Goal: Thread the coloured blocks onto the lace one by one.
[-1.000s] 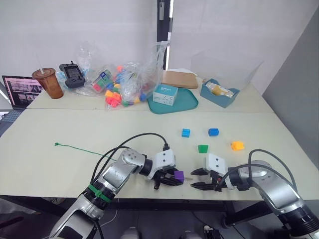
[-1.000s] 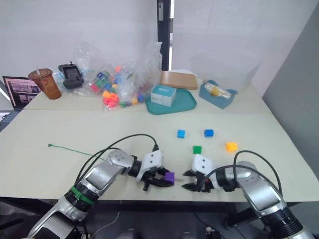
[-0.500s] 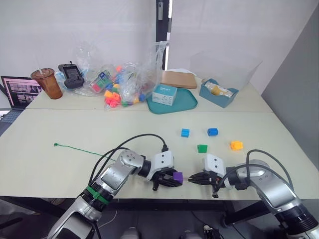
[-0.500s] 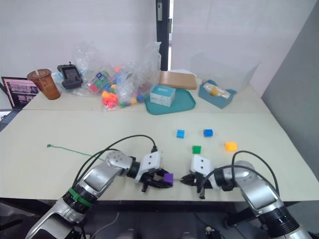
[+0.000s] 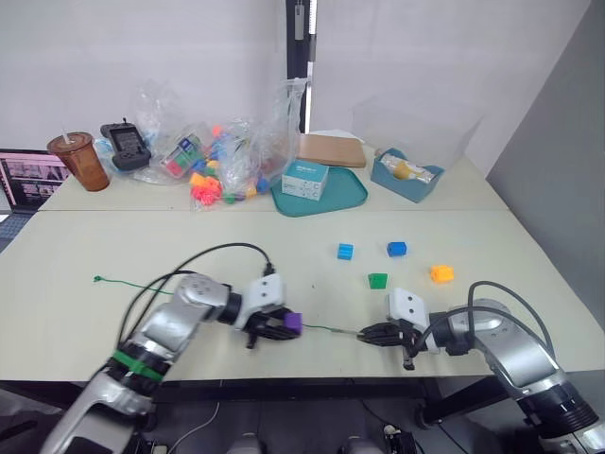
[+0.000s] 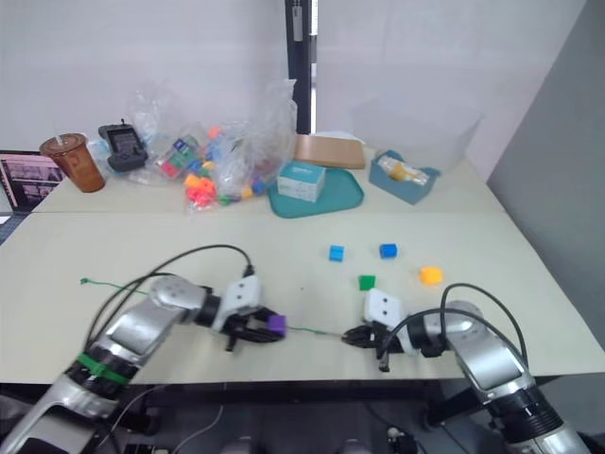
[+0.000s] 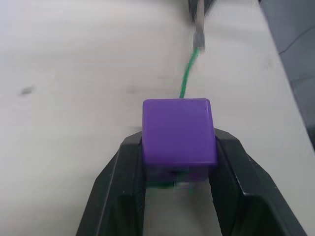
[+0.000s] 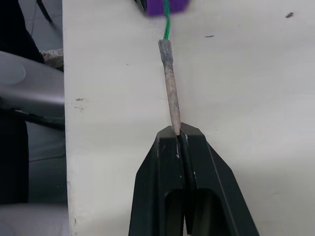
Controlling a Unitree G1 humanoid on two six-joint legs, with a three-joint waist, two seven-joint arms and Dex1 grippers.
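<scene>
We hold the purple block pinched in our left gripper near the table's front edge, our right gripper clamped on the lace by its stiff grey tip, the limp cord's best hold, we judge.

Purple block is showing smooth, faintly glossy plastic, pinched in the left tool, whose fingers are looking like matt black plastic. Lace is reading as thin green cord; its grey tip is looking rough and dull. Bench is showing a matt, lightly scuffed cream surface.
</scene>
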